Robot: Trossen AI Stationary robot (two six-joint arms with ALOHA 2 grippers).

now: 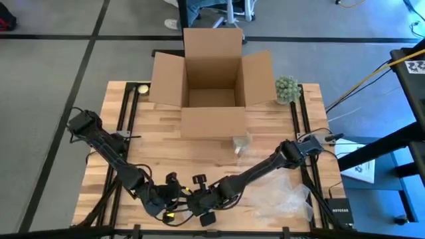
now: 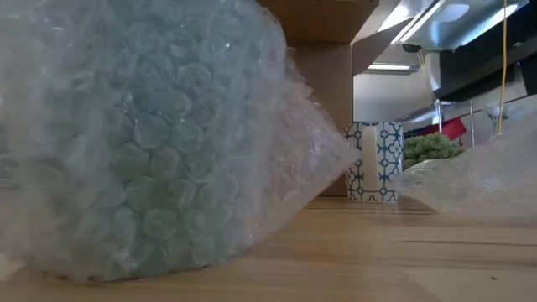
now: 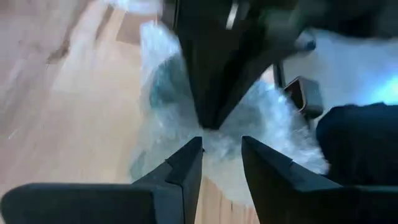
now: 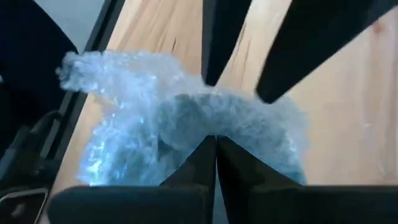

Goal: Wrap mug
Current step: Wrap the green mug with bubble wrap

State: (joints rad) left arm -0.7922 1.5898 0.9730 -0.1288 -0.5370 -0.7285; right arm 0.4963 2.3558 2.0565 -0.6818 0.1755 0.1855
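A bundle of bubble wrap [image 2: 143,143] stands on the table at the middle of the near edge. A bluish-green shape [image 4: 186,118] shows through the wrap. In the high view both grippers hide it. My right gripper [image 4: 216,155] is shut over the wrap's top. My left gripper [image 3: 221,162] is open, its fingers over the bundle, facing the right gripper's fingers [image 3: 211,93]. A blue-and-white patterned mug [image 2: 373,159] stands in front of the box. My right gripper has no bubble wrap between its two fingers. The bundle's bottom rests on the table. Whether my left gripper's fingers touch the wrap, I cannot tell.
An open cardboard box [image 1: 212,86] stands at the far middle, with a green ball-shaped plant [image 1: 287,88] to its right. A loose sheet of bubble wrap [image 1: 285,199] lies near the right front corner, beside a black device [image 1: 337,211].
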